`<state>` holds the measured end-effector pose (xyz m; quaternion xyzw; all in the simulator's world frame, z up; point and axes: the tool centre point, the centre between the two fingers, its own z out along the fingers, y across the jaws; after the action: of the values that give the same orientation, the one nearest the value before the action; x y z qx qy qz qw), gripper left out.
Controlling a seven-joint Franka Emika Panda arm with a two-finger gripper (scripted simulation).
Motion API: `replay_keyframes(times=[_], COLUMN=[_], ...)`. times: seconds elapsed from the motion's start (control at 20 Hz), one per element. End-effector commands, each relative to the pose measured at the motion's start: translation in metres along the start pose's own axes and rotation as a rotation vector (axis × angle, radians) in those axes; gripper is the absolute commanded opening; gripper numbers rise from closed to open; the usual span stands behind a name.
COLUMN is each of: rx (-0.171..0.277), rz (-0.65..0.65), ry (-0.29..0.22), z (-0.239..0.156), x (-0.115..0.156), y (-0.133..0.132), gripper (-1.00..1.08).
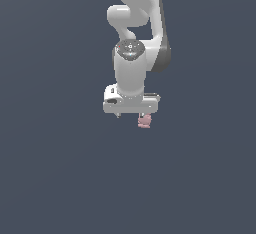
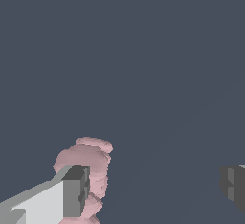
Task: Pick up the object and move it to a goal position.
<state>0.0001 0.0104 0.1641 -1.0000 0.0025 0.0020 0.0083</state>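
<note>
object just below end effector, toward exterior view's right.

1. All around is one flat dark blue-grey colour.
2. No line shows where a floor meets a wall.
3. The wrist view shows the same dark blue-grey.
4. The light is soft and even.
5. A faint slanted streak crosses the wrist view.

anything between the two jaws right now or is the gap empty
In the wrist view the gap is not quite bare: the pink object sits against one finger, partly behind it and partly in the gap, and the other finger stands well apart.
</note>
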Motion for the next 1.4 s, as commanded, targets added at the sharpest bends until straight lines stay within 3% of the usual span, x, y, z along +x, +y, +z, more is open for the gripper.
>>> replay_keyframes(times=[0.0,0.45,0.85,1.35], rx=[0.000,0.007,0.005,-0.007], rz=[0.000,-0.042,-0.029,0.047], ry=[0.000,-0.030,-0.027,-0.014], z=[0.000,0.012,0.013,0.021], x=[0.000,-0.008,-0.010,-0.031], y=[0.000,-0.006,-0.011,-0.040], gripper=[1.00,1.00,1.00,1.00])
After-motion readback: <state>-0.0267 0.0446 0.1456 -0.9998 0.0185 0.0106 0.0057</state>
